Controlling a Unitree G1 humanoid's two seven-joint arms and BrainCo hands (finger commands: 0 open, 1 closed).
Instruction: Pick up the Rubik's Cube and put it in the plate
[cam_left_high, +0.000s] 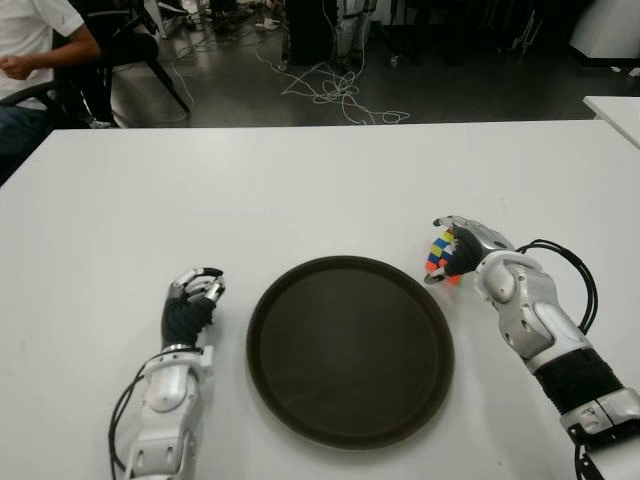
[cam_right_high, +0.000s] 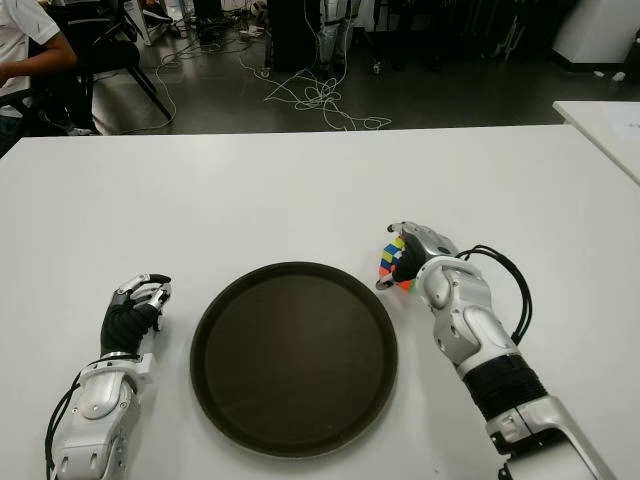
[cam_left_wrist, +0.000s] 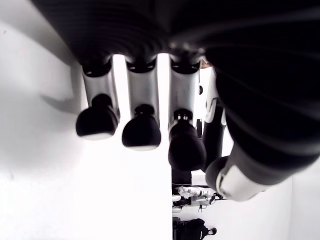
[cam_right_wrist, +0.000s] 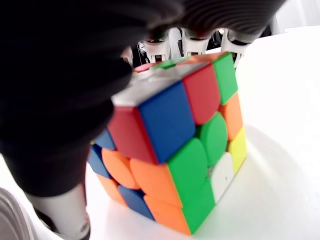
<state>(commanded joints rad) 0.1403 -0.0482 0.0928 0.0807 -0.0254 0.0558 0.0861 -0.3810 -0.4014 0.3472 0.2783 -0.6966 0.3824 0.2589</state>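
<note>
The white worktop (cam_left_high: 320, 190) is wide and bare over most of its surface. Behind its far edge is a dark floor (cam_left_high: 480, 90) with a loose tangle of white cables (cam_left_high: 335, 95) lying on it. At the far left corner a person (cam_left_high: 35, 45) in a white shirt sits on a black chair (cam_left_high: 120, 60); only an arm and part of the body are seen. At the far right, the corner of a second white table (cam_left_high: 615, 110) comes into view.
</note>
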